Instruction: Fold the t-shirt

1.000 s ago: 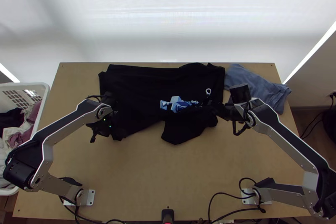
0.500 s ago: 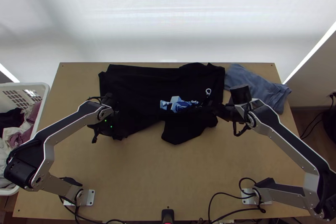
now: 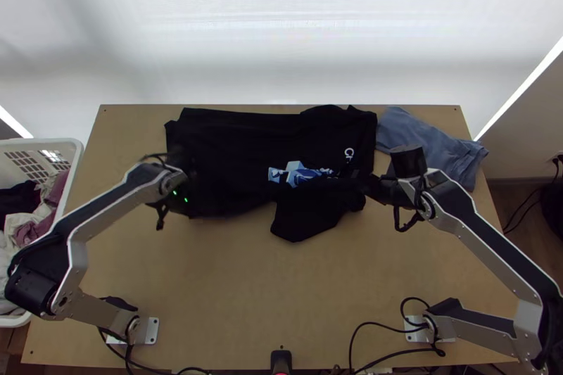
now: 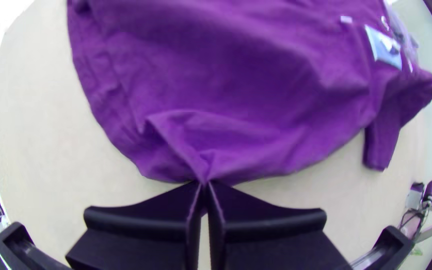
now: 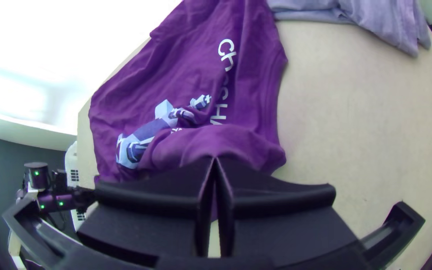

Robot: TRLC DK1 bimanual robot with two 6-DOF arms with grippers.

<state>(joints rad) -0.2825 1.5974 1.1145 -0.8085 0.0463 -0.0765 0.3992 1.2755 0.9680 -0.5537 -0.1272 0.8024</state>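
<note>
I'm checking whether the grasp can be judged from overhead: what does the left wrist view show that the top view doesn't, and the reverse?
Left wrist view: the left tool closed, pinching the near edge of the t-shirt, with creases fanning out from the pinch.

Top view: the left arm's mounting plate and the shirt's long far edge.

Both: the shirt, its blue print, the table and the basket.

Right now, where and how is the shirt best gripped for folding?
I'd grip the shirt by its near edge, where the left pincer and right pincer pinch it well apart, coming from the table's near side. That edge faces bare wood; the far edge lies along the table's far side. I'd avoid the loose flap, which juts out between them.
</note>
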